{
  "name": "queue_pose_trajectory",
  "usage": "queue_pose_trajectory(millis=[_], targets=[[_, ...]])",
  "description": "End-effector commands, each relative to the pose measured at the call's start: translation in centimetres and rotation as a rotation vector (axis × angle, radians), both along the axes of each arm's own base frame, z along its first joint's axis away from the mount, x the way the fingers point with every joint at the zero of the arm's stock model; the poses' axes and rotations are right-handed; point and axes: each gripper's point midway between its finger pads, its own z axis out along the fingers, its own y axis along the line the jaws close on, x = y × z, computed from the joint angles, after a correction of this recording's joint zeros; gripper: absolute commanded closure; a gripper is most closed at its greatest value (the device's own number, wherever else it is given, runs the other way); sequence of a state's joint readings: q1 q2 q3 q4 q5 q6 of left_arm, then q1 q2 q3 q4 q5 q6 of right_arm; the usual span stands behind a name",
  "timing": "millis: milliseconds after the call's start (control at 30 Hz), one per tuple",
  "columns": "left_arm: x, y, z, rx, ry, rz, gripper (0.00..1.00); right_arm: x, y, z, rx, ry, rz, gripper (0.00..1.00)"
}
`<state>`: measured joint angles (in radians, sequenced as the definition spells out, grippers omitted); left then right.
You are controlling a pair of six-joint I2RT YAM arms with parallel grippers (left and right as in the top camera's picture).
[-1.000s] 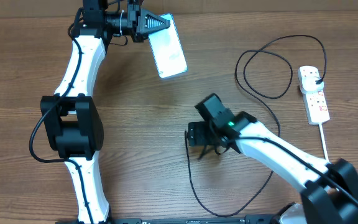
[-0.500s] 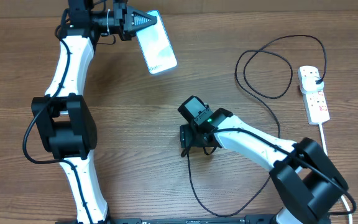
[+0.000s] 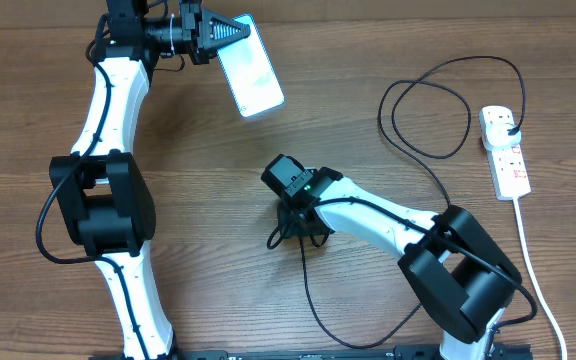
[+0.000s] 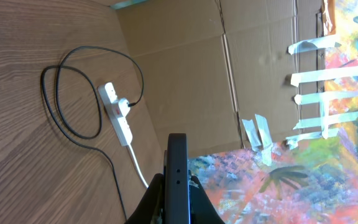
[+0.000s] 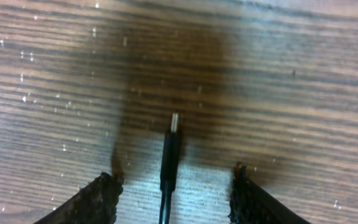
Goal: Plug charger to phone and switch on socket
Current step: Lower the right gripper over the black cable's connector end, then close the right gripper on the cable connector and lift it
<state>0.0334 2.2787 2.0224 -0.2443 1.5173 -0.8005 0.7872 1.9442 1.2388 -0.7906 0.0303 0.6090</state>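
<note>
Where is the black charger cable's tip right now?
The thin black charger cable's tip lies on the brown wooden table, between the right gripper's parted jaws, in the right wrist view.

phone [image 3: 250,68]: back left, in left gripper [image 3: 218,30] | socket [image 3: 505,152]: far right on table [image 3: 218,200] | charger [image 5: 170,152] tip: centre, between fingers of right gripper [image 5: 173,176]

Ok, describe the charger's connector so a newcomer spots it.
On the table, find the right gripper, low near the middle. Between its open fingers lies the charger's connector. Unlike the white strip cord, it is thin and black with a silver tip.
</note>
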Motion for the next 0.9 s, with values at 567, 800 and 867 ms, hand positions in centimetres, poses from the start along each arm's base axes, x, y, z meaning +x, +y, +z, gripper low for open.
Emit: queue_pose_trajectory(millis=[567,800,867], targets=[[-0.2,-0.1,0.8,-0.005,-0.035,-0.013,0.96,0.2,0.0,-0.8,-0.047,0.037,-0.015,0.96],[-0.3,-0.1,0.8,-0.009,-0.027,-0.020,0.96,1.0,0.0,0.2,0.002,0.074,-0.051,0.96],[-0.3,-0.1,0.8,-0.010,-0.019,-0.020,0.96,1.3,-0.3,0.3,0.030,0.093,-0.074,0.96]])
